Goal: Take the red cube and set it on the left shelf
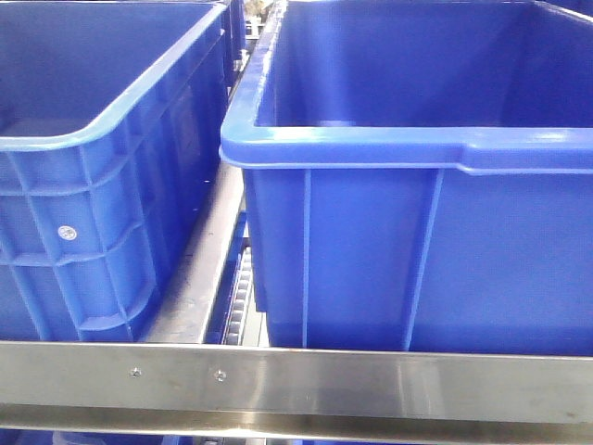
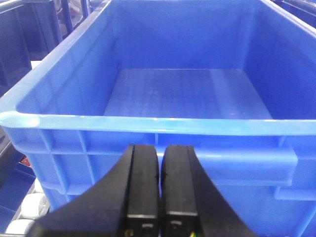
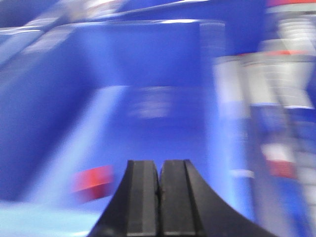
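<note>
The red cube [image 3: 94, 181] shows only in the blurred right wrist view, low on the floor of a blue bin [image 3: 148, 118], just left of my right gripper [image 3: 158, 170]. That gripper is shut and empty. My left gripper [image 2: 159, 154] is shut and empty, held in front of the near wall of an empty blue bin [image 2: 163, 148]. No gripper and no cube show in the front view, where two blue bins stand side by side, the left bin [image 1: 102, 232] and the right bin [image 1: 417, 260].
A steel shelf rail [image 1: 296, 380] runs across the front below the bins. A metal divider [image 1: 199, 269] and rollers lie between them. More blue crates and shelf parts show blurred at the right of the right wrist view [image 3: 276, 123].
</note>
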{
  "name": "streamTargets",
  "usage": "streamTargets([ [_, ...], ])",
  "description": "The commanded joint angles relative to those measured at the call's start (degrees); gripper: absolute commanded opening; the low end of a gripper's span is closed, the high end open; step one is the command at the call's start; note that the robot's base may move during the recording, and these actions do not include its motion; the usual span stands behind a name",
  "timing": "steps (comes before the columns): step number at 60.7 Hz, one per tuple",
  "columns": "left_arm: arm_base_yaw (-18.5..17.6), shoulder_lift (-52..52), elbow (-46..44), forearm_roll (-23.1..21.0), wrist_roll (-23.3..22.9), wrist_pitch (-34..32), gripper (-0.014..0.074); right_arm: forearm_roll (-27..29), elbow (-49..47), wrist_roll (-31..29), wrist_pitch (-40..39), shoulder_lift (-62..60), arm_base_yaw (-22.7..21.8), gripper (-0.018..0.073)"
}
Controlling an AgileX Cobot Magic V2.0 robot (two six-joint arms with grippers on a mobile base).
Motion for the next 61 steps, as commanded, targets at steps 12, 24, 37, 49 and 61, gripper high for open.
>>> streamTargets([
  [12, 0.13, -0.94, 1.32, -0.29, -0.05, -5.04, 0.0101, 0.61, 11.72, -1.40, -16.13, -9.19, -5.03, 0.0109],
  [24, 0.13, -0.94, 1.32, -0.29, -0.05, -5.04, 0.0101, 3.85, 14.29, -6.34, -16.02, -11.02, -5.08, 0.0109],
  [37, 0.13, -0.94, 1.32, -0.29, -0.05, -5.04, 0.0101, 5.77, 14.29, -9.08, -16.88, -11.02, -5.08, 0.0109],
  [49, 0.13, -0.94, 1.32, -0.29, -0.05, -5.04, 0.0101, 5.77, 14.29, -9.08, -16.88, -11.02, -5.08, 0.0109],
  [61, 0.13, -0.94, 1.32, -0.29, -0.05, -5.04, 0.0101, 5.77, 14.29, -9.08, -16.88, -11.02, -5.08, 0.0109],
])
